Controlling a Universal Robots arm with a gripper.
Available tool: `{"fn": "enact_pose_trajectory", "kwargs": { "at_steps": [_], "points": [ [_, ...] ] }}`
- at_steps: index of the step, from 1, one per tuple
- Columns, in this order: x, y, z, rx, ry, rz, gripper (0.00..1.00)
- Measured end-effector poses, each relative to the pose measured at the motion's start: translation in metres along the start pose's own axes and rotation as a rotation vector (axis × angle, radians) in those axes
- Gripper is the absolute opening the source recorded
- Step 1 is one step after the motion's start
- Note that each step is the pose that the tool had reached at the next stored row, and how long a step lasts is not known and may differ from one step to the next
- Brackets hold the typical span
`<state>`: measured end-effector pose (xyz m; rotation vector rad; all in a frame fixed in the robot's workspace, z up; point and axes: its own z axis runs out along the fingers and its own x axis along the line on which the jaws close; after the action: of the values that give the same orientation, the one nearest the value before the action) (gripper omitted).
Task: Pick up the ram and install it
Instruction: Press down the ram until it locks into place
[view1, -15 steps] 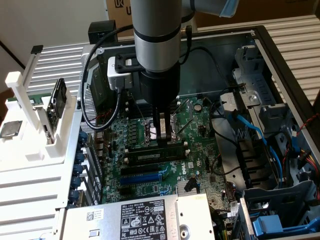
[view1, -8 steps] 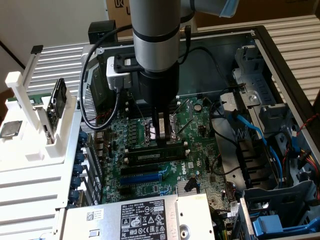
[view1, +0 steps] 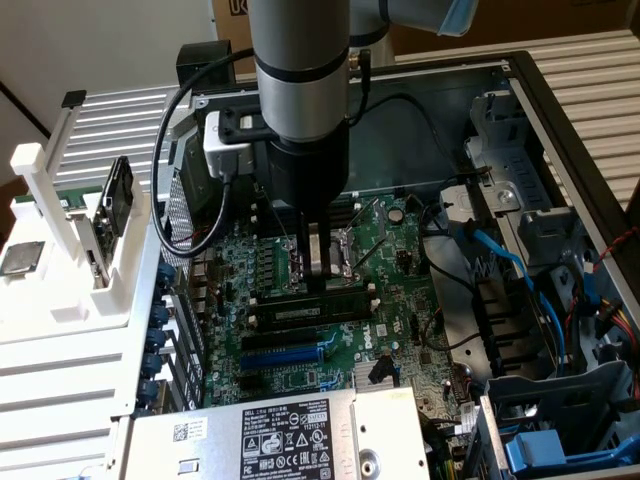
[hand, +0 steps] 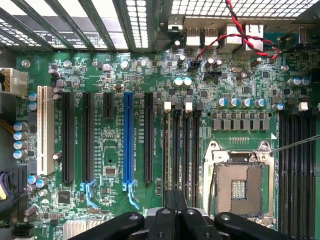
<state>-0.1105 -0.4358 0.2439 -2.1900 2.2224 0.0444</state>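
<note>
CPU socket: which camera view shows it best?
The wrist view: the CPU socket is seen straight on, with its metal frame and bare contacts all in sight. In the exterior view the gripper stands in front of it, so only parts of the frame show beside it.

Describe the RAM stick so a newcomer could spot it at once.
Start at the open computer case and find the green motherboard inside. Just below the gripper, in the exterior view, the RAM stick stands on edge along a black memory slot. Unlike the blue expansion slot nearby, it is a thin dark board with a pale label strip.
</note>
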Motion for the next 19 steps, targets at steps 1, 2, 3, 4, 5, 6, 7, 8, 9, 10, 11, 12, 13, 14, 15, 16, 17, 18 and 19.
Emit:
{"fn": "enact_pose_trajectory", "kwargs": {
  "at_steps": [1, 2, 3, 4, 5, 6, 7, 8, 9, 10, 11, 12, 13, 14, 15, 16, 17, 18, 19],
  "points": [
    [0.0000, 0.0001, 0.0000, 0.0000, 0.0001, 0.000, 0.10],
    [0.0000, 0.0004, 0.0002, 0.0000, 0.0002, 0.000, 0.10],
    [-0.0001, 0.0010, 0.0007, 0.0008, 0.0000, 0.000, 0.10],
    [-0.0001, 0.0015, 0.0011, 0.0011, 0.0002, 0.000, 0.10],
    [-0.0001, 0.0022, 0.0014, 0.0014, 0.0001, 0.000, 0.10],
    [-0.0001, 0.0027, 0.0019, 0.0018, 0.0001, -0.001, 0.10],
    [-0.0001, 0.0029, 0.0047, 0.0020, 0.0002, -0.001, 0.10],
    [0.0000, 0.0029, 0.0051, 0.0021, 0.0002, -0.001, 0.10],
    [0.0000, 0.0029, 0.0054, 0.0019, 0.0005, -0.001, 0.10],
    [0.0000, 0.0029, 0.0058, 0.0019, 0.0007, -0.001, 0.10],
    [0.0000, 0.0028, 0.0063, 0.0020, 0.0007, -0.002, 0.10],
    [0.0000, 0.0023, 0.0073, 0.0020, 0.0012, -0.002, 0.10],
    [-0.0002, 0.0023, 0.0078, 0.0020, 0.0016, -0.002, 0.10],
    [-0.0005, 0.0023, 0.0083, 0.0018, 0.0019, -0.002, 0.10],
    [-0.0012, 0.0023, 0.0091, 0.0019, 0.0020, -0.002, 0.10],
    [-0.0017, 0.0023, 0.0094, 0.0020, 0.0019, -0.002, 0.10],
    [-0.0019, 0.0022, 0.0096, 0.0021, 0.0018, -0.003, 0.10],
    [-0.0021, 0.0023, 0.0098, 0.0021, 0.0019, -0.003, 0.10],
    [-0.0020, 0.0023, 0.0098, 0.0019, 0.0023, -0.003, 0.10]
  ]
}}
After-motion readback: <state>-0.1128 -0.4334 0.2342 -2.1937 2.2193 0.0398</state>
